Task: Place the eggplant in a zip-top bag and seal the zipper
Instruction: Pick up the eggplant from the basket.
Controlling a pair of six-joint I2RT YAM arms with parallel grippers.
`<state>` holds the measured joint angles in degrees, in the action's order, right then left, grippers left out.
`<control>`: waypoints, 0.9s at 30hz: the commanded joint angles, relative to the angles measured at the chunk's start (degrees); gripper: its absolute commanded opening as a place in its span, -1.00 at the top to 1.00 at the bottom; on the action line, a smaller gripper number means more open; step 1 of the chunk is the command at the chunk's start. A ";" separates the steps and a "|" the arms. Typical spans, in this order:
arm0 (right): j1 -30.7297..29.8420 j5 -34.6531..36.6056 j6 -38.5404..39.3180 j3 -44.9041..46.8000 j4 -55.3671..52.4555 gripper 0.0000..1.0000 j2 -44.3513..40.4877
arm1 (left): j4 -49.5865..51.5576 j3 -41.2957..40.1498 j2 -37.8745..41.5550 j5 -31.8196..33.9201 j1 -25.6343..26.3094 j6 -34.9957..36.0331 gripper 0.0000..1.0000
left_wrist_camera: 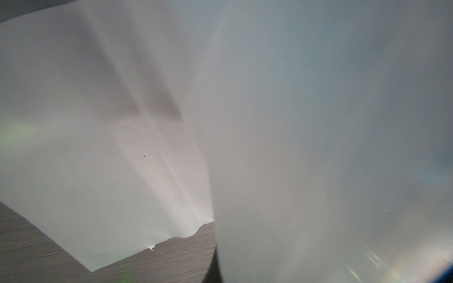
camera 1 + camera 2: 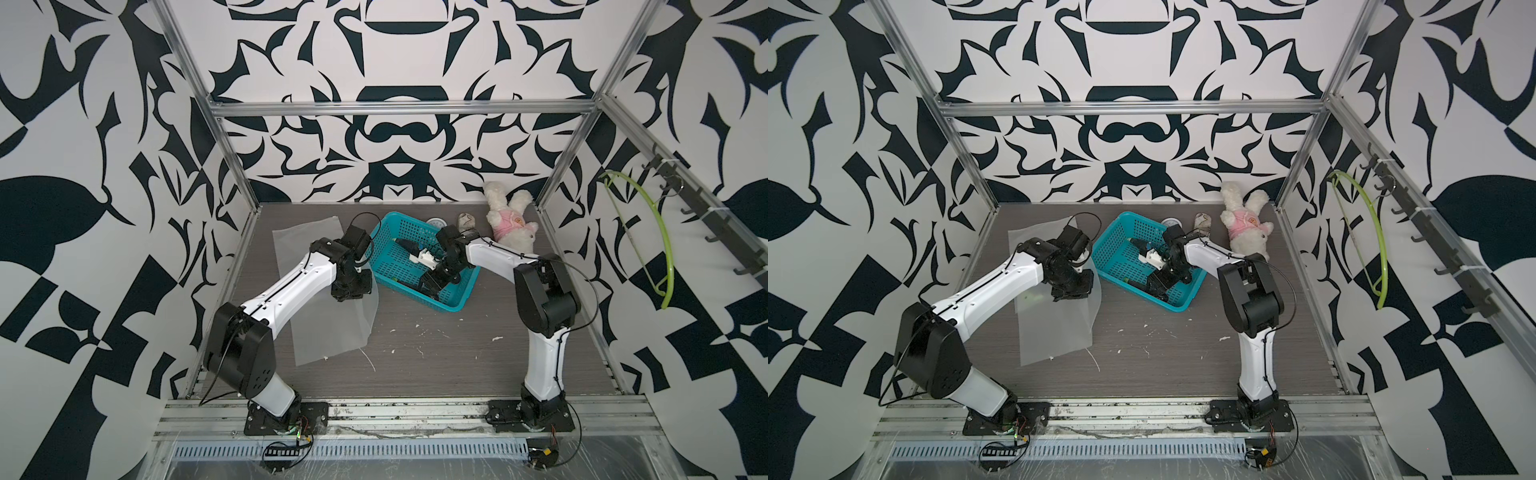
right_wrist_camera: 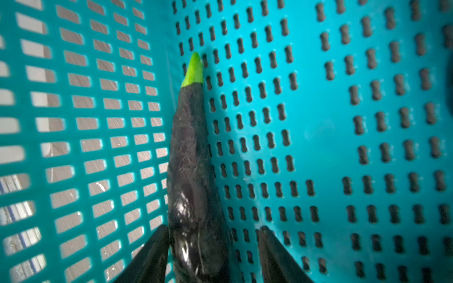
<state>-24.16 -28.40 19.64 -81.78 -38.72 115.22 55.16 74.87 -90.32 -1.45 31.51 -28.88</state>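
Observation:
The eggplant (image 3: 191, 159), dark purple with a green tip, lies inside the teal basket (image 3: 318, 122) along its near wall; it also shows in both top views (image 2: 409, 286) (image 2: 1142, 286). My right gripper (image 3: 213, 229) (image 2: 430, 282) (image 2: 1156, 282) reaches into the basket and straddles the thick end of the eggplant. It is open: one finger touches the skin and the other stands off with a gap. The translucent zip-top bag (image 2: 328, 332) (image 2: 1054, 332) (image 1: 122, 147) lies on the table at the left. My left gripper (image 2: 351, 293) (image 2: 1069, 289) is shut on its raised right edge, and the film veils the left wrist view.
The basket (image 2: 457, 305) also holds a white object (image 2: 424, 257) and another dark item (image 2: 405, 243). A plush rabbit (image 2: 511, 224) and small items (image 2: 465, 220) sit by the back wall. A green hanger (image 2: 660, 249) hangs on the right wall. White crumbs dot the table.

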 commanded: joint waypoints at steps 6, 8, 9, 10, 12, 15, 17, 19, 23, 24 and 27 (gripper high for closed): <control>-2.97 7.82 1.06 0.64 -1.80 -0.17 0.07 | 0.52 0.54 0.81 0.08 -0.22 0.23 1.00; -3.04 9.09 0.74 0.70 -1.95 -0.15 0.43 | 0.59 0.42 0.89 0.24 -0.22 0.23 1.00; -3.06 9.18 0.67 0.54 -1.97 -0.12 0.68 | 0.50 0.30 0.98 0.29 -0.22 0.23 1.00; -3.00 9.35 0.27 0.17 -1.98 -0.07 0.86 | 0.58 0.28 1.11 0.30 -0.22 0.23 1.00; -2.83 8.79 -0.47 -0.40 -2.02 0.04 0.97 | 0.58 0.26 1.29 0.45 -0.20 0.30 1.00; -1.84 6.01 -2.15 -0.71 -0.77 0.21 -0.13 | 0.64 0.36 1.54 0.49 -0.22 0.32 1.00; -0.58 3.62 -4.09 -0.17 1.50 0.30 -2.10 | 0.65 0.45 1.55 0.49 -0.20 0.32 1.00; 1.04 0.32 -6.59 0.53 4.00 0.39 -4.37 | 0.76 0.36 1.40 0.54 -0.22 0.40 1.00; 4.71 -6.47 -12.48 2.26 9.69 0.43 -8.25 | 0.79 0.87 1.07 0.50 -0.15 0.67 1.00; 5.42 -7.74 -13.39 2.40 10.38 0.43 -8.85 | 0.80 1.14 0.98 0.50 -0.16 0.67 1.00; 6.67 -9.16 -15.68 2.40 11.47 0.43 -10.40 | 0.65 1.63 0.69 0.08 -0.22 0.93 1.00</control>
<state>-18.09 -32.40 8.29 -79.31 -30.85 108.31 55.16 74.89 -90.28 -1.28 31.51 -28.77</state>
